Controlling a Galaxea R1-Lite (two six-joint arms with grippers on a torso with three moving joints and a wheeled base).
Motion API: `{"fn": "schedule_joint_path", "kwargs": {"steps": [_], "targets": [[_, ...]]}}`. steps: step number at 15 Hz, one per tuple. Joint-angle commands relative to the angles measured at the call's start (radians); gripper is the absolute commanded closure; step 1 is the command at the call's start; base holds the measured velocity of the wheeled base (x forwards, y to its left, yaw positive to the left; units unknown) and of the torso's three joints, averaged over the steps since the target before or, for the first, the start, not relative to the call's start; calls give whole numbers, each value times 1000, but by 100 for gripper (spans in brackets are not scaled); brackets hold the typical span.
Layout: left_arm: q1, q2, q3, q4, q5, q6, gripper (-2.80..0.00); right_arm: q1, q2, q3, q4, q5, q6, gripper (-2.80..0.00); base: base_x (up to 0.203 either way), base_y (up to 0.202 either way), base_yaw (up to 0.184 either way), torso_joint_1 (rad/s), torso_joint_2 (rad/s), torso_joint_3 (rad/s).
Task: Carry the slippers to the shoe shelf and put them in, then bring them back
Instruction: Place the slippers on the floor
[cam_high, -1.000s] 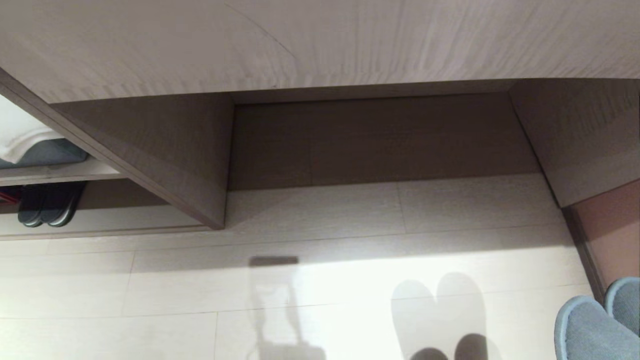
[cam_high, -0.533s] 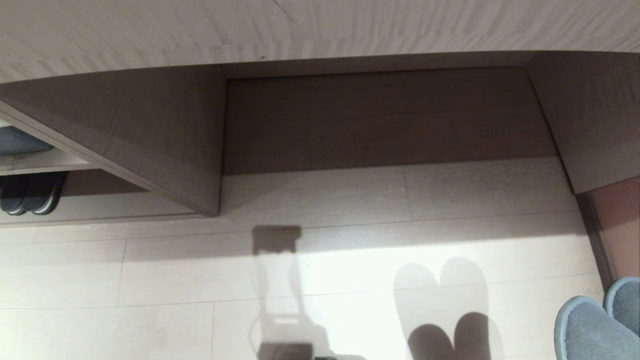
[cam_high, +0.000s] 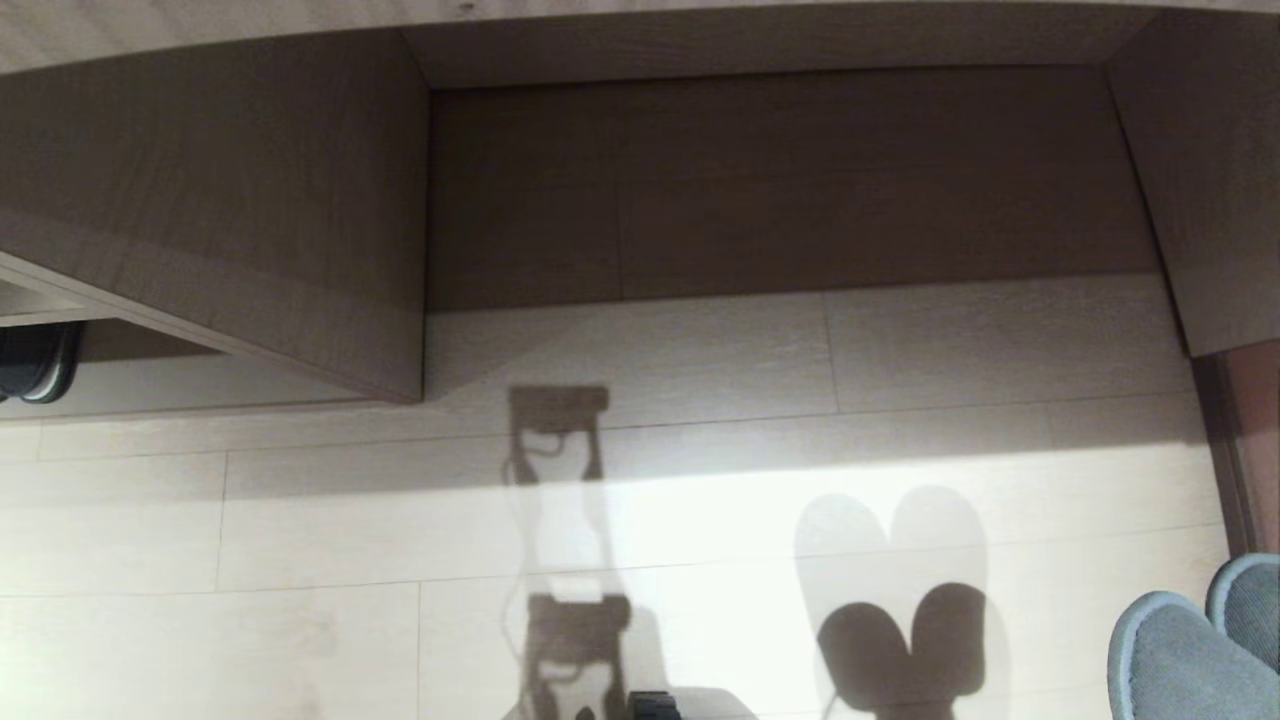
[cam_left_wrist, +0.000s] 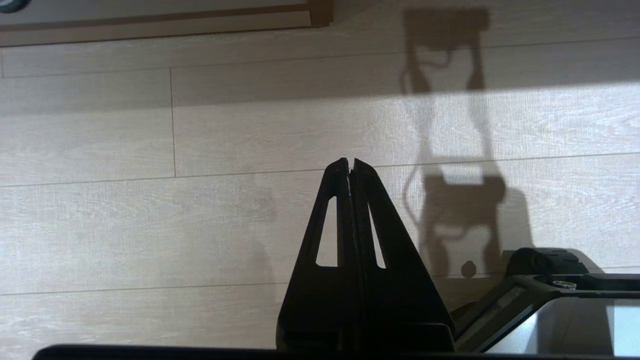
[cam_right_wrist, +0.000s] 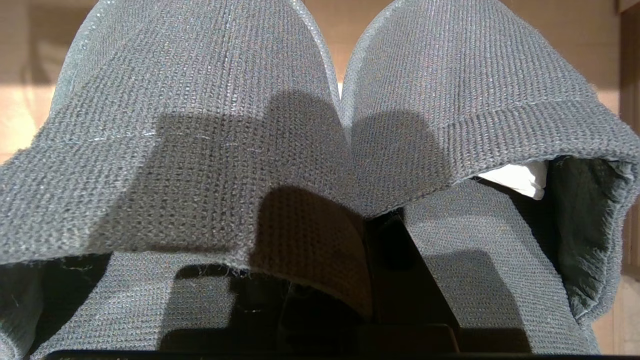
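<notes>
Right wrist: slippers (cam_right_wrist: 320, 140) between jaws

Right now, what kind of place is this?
Probably a home or hotel-room entryway: pale plank floor, a low wood-grain shoe shelf open at floor level, dark shoes in the neighbouring bay, and grey slippers being carried.

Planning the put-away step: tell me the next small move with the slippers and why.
Probably carry the slippers, pinched together in the right gripper over the floor at the right edge of the head view, forward and left into the shoe shelf, whose wide bay stands ahead; they are not yet inside it.
</notes>
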Motion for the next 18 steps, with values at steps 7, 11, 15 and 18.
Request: {"fn": "schedule_joint_path", "kwargs": {"steps": [7, 11, 15, 18], "targets": [[0, 0, 0, 0, 1, -1, 0, 0, 0, 0, 0, 0, 0, 0, 0, 0, 0, 4, 3, -196], [0, 0, 0, 0, 1, -1, 0, 0, 0, 0, 0, 0, 0, 0, 0, 0, 0, 4, 3, -198], [-1, 0, 0, 0, 1, 0, 0, 0, 0, 0, 1, 0, 0, 0, 0, 0, 0, 6, 3, -195], [-1, 0, 0, 0, 1, 1, 0, 0, 0, 0, 0, 0, 0, 0, 0, 0, 0, 6, 1, -199]]}}
